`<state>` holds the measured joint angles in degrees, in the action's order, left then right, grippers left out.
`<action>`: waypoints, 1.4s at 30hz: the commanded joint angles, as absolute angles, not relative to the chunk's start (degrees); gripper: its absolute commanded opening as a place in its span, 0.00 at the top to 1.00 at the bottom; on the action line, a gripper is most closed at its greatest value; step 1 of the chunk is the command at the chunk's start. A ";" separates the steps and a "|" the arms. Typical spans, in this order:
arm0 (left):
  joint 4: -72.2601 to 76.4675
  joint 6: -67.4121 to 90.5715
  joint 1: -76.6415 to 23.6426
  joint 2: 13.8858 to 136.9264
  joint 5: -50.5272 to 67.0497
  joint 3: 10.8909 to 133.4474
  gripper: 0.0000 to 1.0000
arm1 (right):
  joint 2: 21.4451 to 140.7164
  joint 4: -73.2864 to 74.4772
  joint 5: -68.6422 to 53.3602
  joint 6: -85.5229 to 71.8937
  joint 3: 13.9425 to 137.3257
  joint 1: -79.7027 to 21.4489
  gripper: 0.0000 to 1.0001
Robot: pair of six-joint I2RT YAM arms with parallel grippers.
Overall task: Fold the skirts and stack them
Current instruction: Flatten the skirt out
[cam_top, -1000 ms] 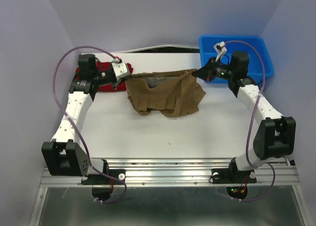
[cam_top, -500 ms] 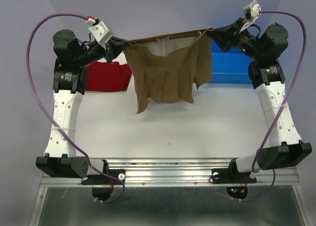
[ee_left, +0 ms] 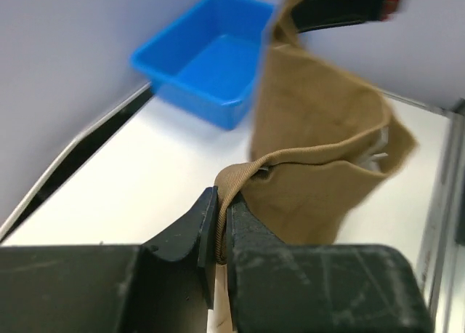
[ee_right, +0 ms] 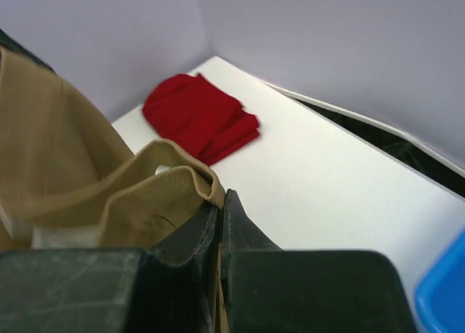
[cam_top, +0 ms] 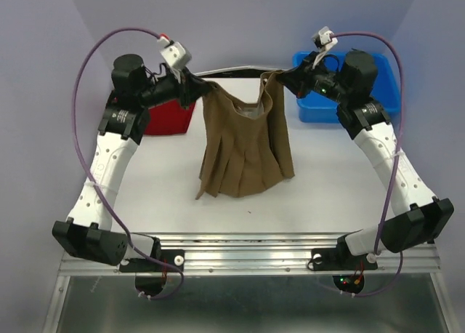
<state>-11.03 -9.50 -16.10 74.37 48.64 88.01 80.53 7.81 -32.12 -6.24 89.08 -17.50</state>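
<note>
The tan-brown skirt [cam_top: 243,147] hangs by its waistband between my two grippers, pleats falling toward the table's middle. My left gripper [cam_top: 203,91] is shut on the waistband's left end, and the band is pinched between its jaws [ee_left: 221,202]. At the right end, my right gripper [cam_top: 281,78] is shut on the cloth [ee_right: 220,198]. The waistband sags loosely between them. The deep red skirt [cam_top: 168,118] lies folded at the table's back left, partly behind my left arm, and shows whole in the right wrist view [ee_right: 200,115].
A blue plastic bin [cam_top: 363,104] stands at the back right behind my right arm, also seen in the left wrist view [ee_left: 211,57]. Purple-grey walls close in the back and sides. The white table [cam_top: 327,195] ends at a metal rail in front.
Both grippers lifted the tan skirt off the table and stretched it wide and high. They have since come lower and closer together, so it hangs narrower.
</note>
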 commanded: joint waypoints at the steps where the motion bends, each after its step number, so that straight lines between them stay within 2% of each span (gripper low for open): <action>1: -6.13 -2.63 -4.41 76.19 40.36 97.89 1.00 | 78.57 5.36 -21.64 -2.55 96.13 -11.09 0.99; 4: -7.56 -5.89 1.73 79.36 35.68 105.81 1.00 | 79.45 5.19 -19.69 -0.62 100.00 -5.37 0.99; 9: -7.21 -5.80 4.31 81.83 41.82 110.92 1.00 | 80.68 5.10 -21.79 0.88 103.62 -3.43 0.99; 13: -5.28 -7.28 4.39 78.50 47.19 107.33 1.00 | 80.86 5.62 -26.53 0.70 104.24 -3.43 0.99; 18: -4.92 -12.21 4.31 70.77 48.60 96.34 1.00 | 77.26 7.38 -27.86 2.55 99.94 -3.43 0.99; 22: -5.27 -12.75 4.31 63.13 49.83 89.49 0.91 | 72.26 10.36 -29.79 3.69 97.12 -3.43 0.99; 27: -6.15 -11.61 4.31 58.01 50.01 86.49 0.89 | 68.30 12.56 -29.97 4.74 95.01 -3.43 0.99; 29: -6.24 -10.64 4.39 57.40 49.66 85.26 0.94 | 68.20 13.36 -29.71 5.18 94.49 -3.43 0.99; 35: -6.15 -8.79 4.31 61.95 49.83 84.37 1.00 | 71.89 13.27 -29.71 3.70 93.07 -3.43 0.99; 42: -5.89 -7.21 4.31 66.97 49.57 88.41 1.00 | 76.02 13.44 -30.15 1.84 96.76 -3.43 0.99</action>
<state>-9.23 -7.42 0.93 67.16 56.38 84.90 76.14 15.20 -40.95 0.34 94.63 -8.27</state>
